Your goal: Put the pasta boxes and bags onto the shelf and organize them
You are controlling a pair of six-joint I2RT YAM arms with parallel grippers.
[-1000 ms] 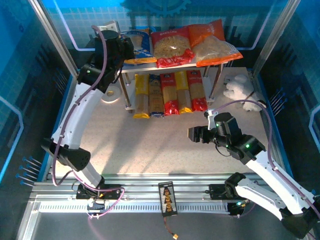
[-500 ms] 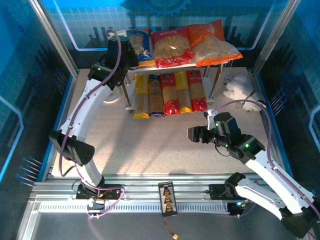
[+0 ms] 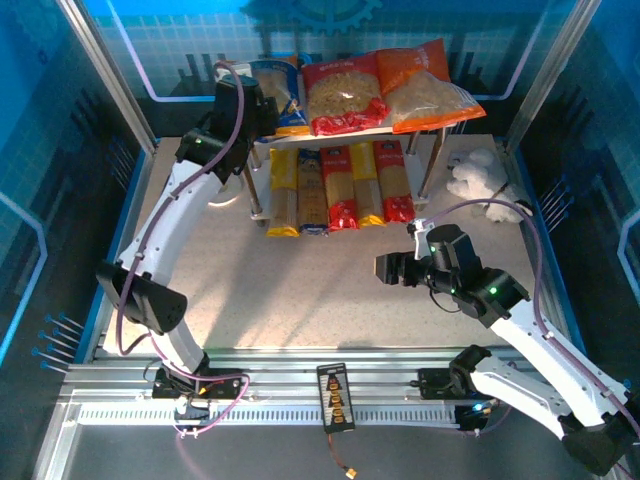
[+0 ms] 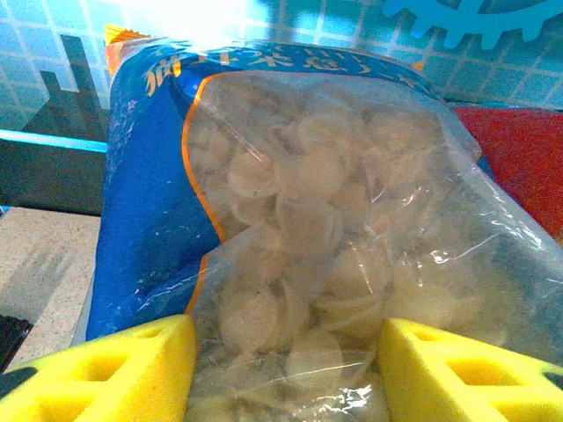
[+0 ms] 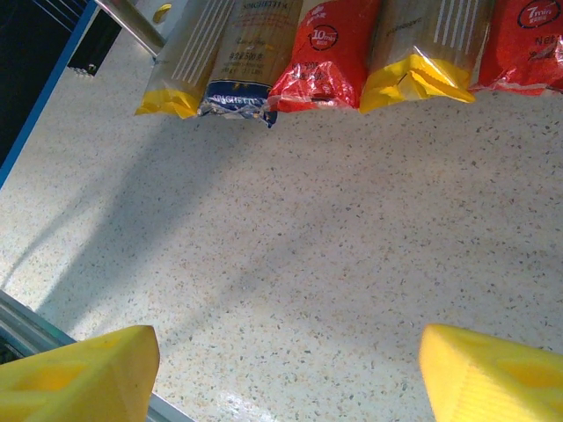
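Note:
The shelf (image 3: 300, 137) stands at the back of the table. On its top board lie three bags: blue-yellow (image 3: 283, 88), red (image 3: 345, 95) and orange (image 3: 428, 85). My left gripper (image 3: 262, 102) is at the near-left end of the blue-yellow bag (image 4: 299, 211); the left gripper (image 4: 286, 369) is open, its yellow fingers (image 4: 114, 369) spread to either side of the bag's clear end. The red bag (image 4: 519, 167) lies just to the right. Several pasta boxes (image 3: 340, 185) lie side by side on the lower tier. My right gripper (image 3: 385, 268) hovers open over bare table, the right gripper (image 5: 286, 369) facing the pasta boxes (image 5: 330, 53).
A white plush toy (image 3: 480, 180) lies right of the shelf. A round white disc (image 3: 225, 192) sits by the shelf's left post. A small black controller (image 3: 335, 395) rests on the front rails. Blue enclosure walls and metal posts (image 3: 105, 70) ring the table.
My left arm moved down at the blue-yellow bag on the top board beside the red bag; its fingers have since spread apart. The right arm has not moved.

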